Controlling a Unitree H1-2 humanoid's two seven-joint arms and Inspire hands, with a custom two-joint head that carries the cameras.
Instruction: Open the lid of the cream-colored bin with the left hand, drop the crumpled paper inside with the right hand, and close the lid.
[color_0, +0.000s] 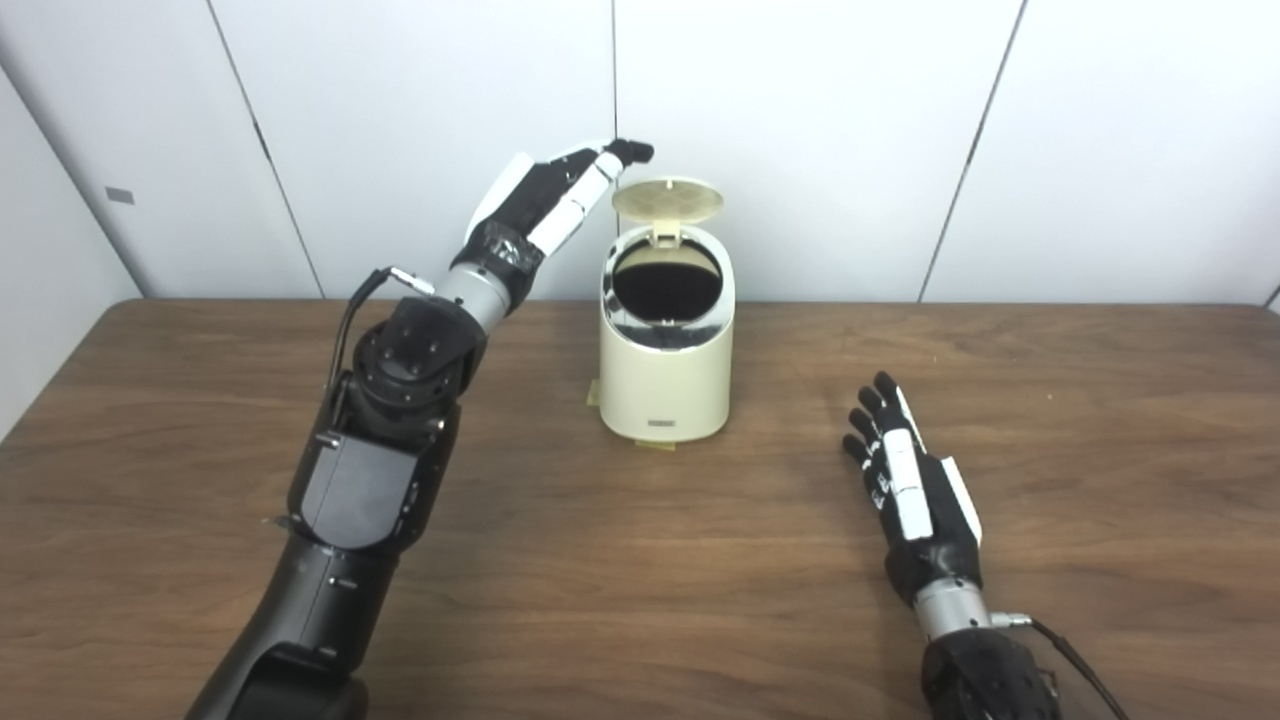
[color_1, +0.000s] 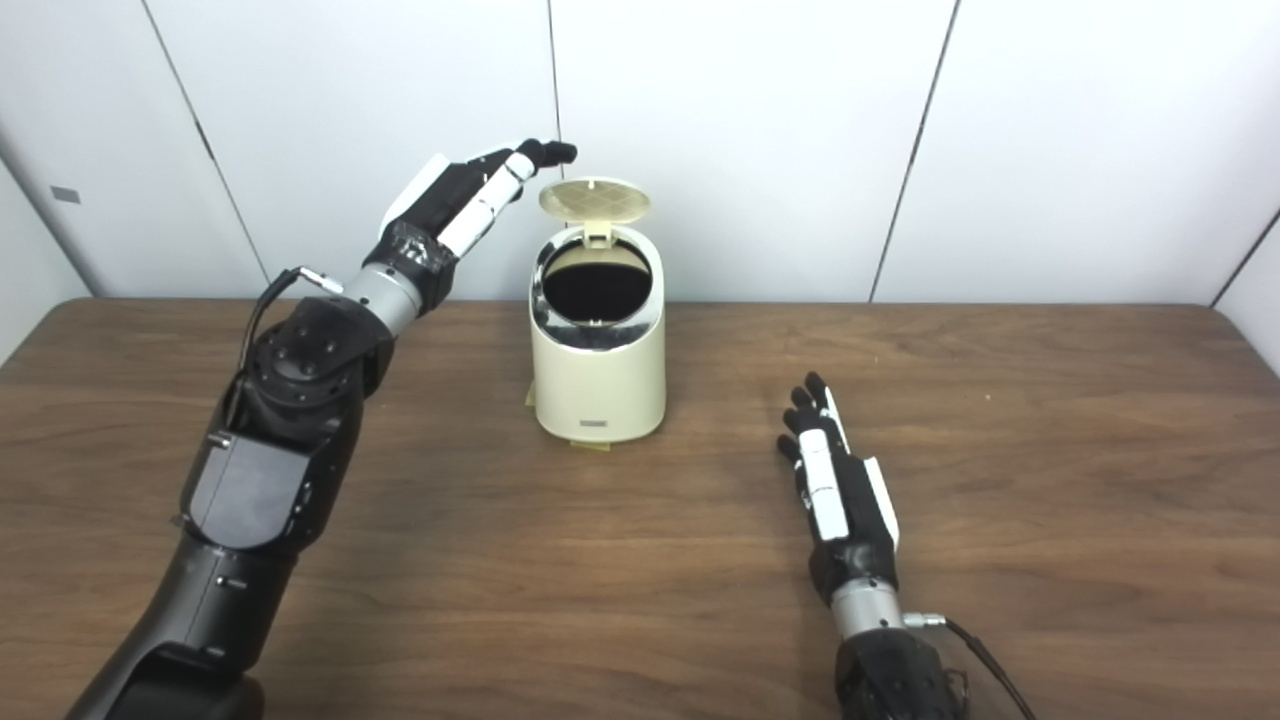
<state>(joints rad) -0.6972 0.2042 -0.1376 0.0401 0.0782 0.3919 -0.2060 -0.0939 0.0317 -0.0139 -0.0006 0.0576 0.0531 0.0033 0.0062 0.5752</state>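
Note:
The cream-colored bin (color_0: 665, 370) stands on the table's middle near the back wall. Its round lid (color_0: 668, 199) is tipped up and open, showing a dark inside (color_0: 665, 285). My left hand (color_0: 555, 195) is raised beside the lid's left edge, fingers stretched out, with its fingertips (color_0: 630, 152) just above and left of the lid; I cannot tell if they touch it. My right hand (color_0: 905, 475) hovers above the table to the right of the bin, open and empty. No crumpled paper shows in either view.
The brown wooden table (color_0: 640, 560) runs to a white panelled wall (color_0: 800, 120) just behind the bin. A small yellowish tab (color_0: 592, 395) sticks out at the bin's base on the left.

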